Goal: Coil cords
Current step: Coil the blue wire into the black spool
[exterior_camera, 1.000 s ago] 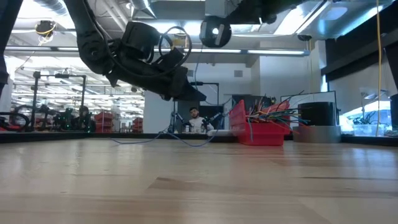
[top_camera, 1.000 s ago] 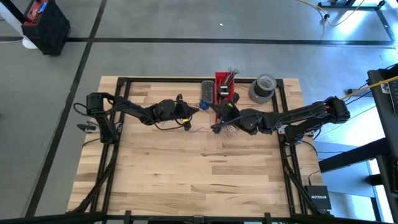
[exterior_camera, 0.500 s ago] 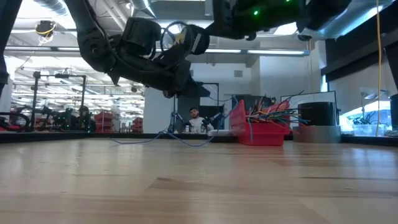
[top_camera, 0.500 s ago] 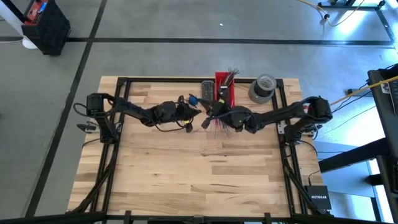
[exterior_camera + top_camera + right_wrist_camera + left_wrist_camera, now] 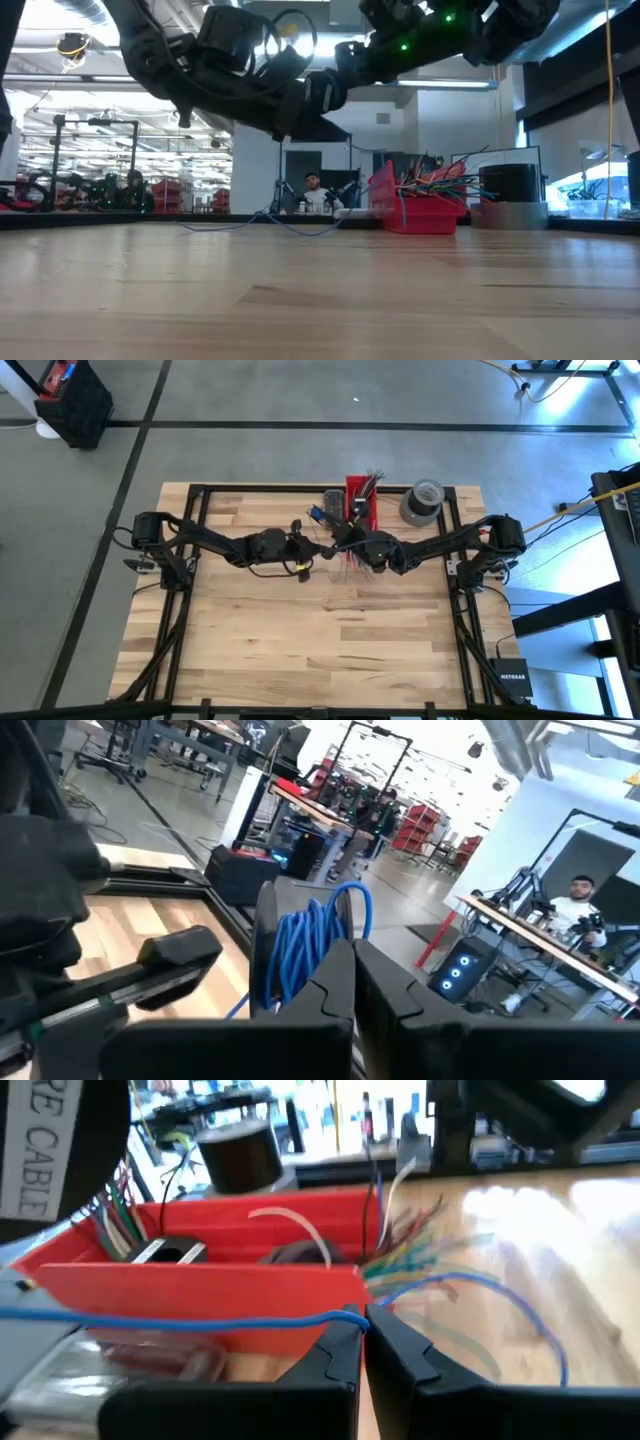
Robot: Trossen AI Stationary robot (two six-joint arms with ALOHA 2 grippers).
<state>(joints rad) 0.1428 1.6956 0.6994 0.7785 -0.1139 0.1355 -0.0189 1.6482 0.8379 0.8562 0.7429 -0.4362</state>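
Note:
The cords show as one thin blue cord. Part of it is wound into a small coil (image 5: 312,935), seen in the high view (image 5: 316,515) just left of the red bin (image 5: 360,506). My right gripper (image 5: 352,952) is shut on that coil's black spool, coming from the table's right (image 5: 329,528). My left gripper (image 5: 363,1325) is shut on a straight run of the cord (image 5: 200,1320) beside the bin's near wall, and shows in the high view (image 5: 321,544). Beyond its fingers a slack loop (image 5: 505,1295) lies on the table. My left gripper pinches a single strand of the blue cord (image 5: 345,1318) between its two fingertips, about level, pointing toward the red bin. The fingers lie across the cord. One side runs off fairly straight in the air; the other curls down slack onto the table. My right gripper pinches the rim of the blue coil's black spool between its fingertips. The fingers come in about level from the table's right. The coil stands up above the fingers, clear of the table.
The red bin (image 5: 215,1285) holds a bunch of short coloured wire ends (image 5: 370,482) and a small dark part. A grey tape roll (image 5: 422,502) stands to its right, a grey flat item (image 5: 333,501) to its left. The near half of the wooden table (image 5: 320,630) is bare.
My right gripper has come down and gone toward the table's left and far edge, carrying the blue coil from near the middle to a spot left of the bin. My left gripper has shifted a little toward the right and up, still shut on the cord.

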